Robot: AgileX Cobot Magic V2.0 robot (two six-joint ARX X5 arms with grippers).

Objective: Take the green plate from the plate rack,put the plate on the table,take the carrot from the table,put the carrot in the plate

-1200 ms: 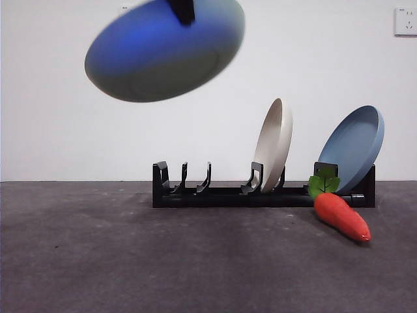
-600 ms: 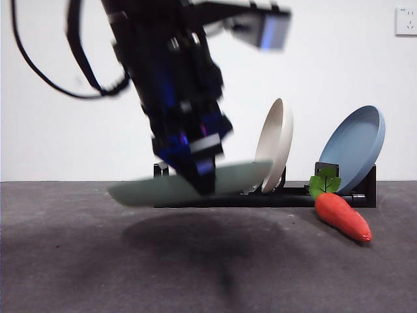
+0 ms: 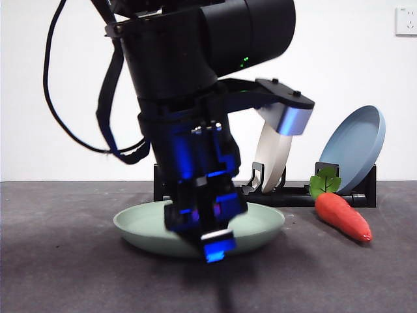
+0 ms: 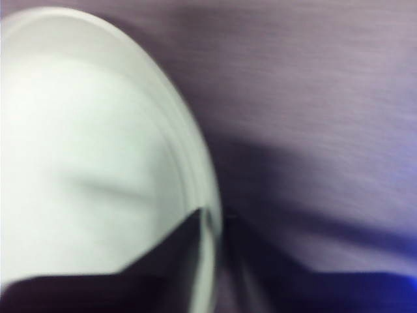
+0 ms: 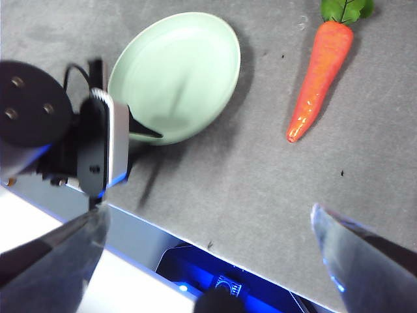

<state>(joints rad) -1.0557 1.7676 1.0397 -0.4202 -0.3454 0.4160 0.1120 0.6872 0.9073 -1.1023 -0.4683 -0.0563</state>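
Note:
The green plate (image 3: 260, 225) lies flat and low on the table (image 3: 65, 274), in front of the plate rack (image 3: 296, 195). My left gripper (image 3: 212, 242) is shut on its near rim; in the blurred left wrist view its jaws (image 4: 212, 225) stand on either side of the plate's rim (image 4: 78, 163). The carrot (image 3: 342, 215) lies on the table to the right of the plate, leaves toward the rack. My right gripper (image 5: 208, 215) is open and empty, high above the table, looking down on the green plate (image 5: 182, 65) and the carrot (image 5: 319, 78).
A beige plate (image 3: 267, 160) and a blue plate (image 3: 355, 147) stand in the rack behind. The left arm (image 5: 39, 124) looms large over the plate. A wall socket (image 3: 405, 21) is at the top right.
The left gripper has brought the green plate down from high in the air to the table, turning it flat. The carrot and rack have not moved.

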